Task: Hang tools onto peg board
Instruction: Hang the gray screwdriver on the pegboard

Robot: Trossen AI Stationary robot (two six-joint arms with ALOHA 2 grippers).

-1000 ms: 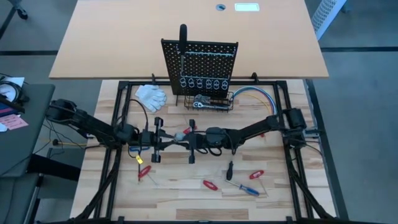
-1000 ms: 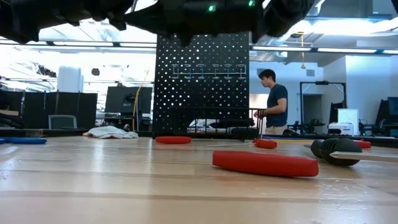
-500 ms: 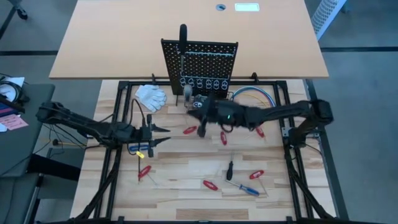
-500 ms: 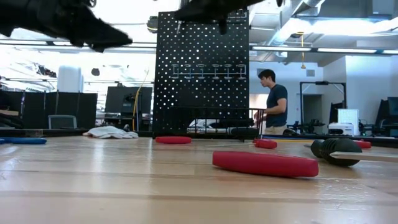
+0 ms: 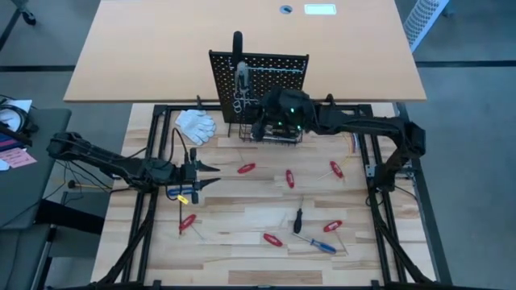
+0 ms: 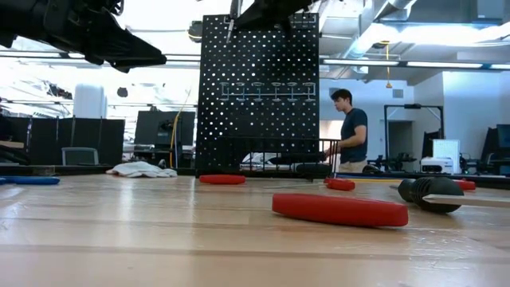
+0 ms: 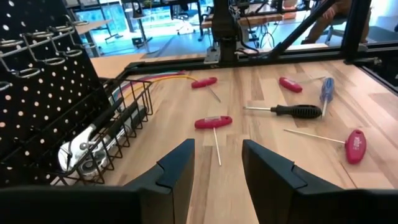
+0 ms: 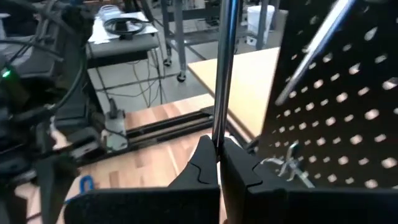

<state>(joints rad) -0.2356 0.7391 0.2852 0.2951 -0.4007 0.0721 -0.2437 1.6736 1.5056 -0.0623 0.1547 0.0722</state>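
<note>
The peg board (image 5: pixel 274 68) stands upright at the table's far side, with its silver rings (image 6: pixel 263 88) and a wire basket (image 7: pixel 118 124) that holds the chrome ratchet (image 7: pixel 81 149). My right gripper (image 8: pixel 217 152) is high up in front of the board's left part, shut on a grey-handled screwdriver (image 5: pixel 240 76). My left gripper (image 7: pixel 214 162) is open and empty above the table's left middle (image 5: pixel 211 173). Several red-handled tools (image 5: pixel 246 168), a black screwdriver (image 5: pixel 297 217) and a blue one (image 5: pixel 322 246) lie flat on the table. My right gripper pinches the screwdriver's bare metal shaft (image 8: pixel 221 106) between its two fingertips. The fingers come from the table's right and lie across the shaft. The screwdriver is lifted clear and stands roughly upright, grey handle up, tip (image 6: pixel 230 30) pointing down near the board's top.
White gloves (image 5: pixel 196 123) lie left of the board and coloured cables (image 5: pixel 330 121) right of it. A person (image 6: pixel 351 131) stands in the room behind. A black frame (image 5: pixel 153 161) borders the table. Bare wood lies between the scattered tools.
The two grippers were together at the table's middle. My right gripper has risen and gone toward the far edge to the peg board, carrying the grey-handled screwdriver with it. My left arm has drawn back a little toward the table's left edge.
</note>
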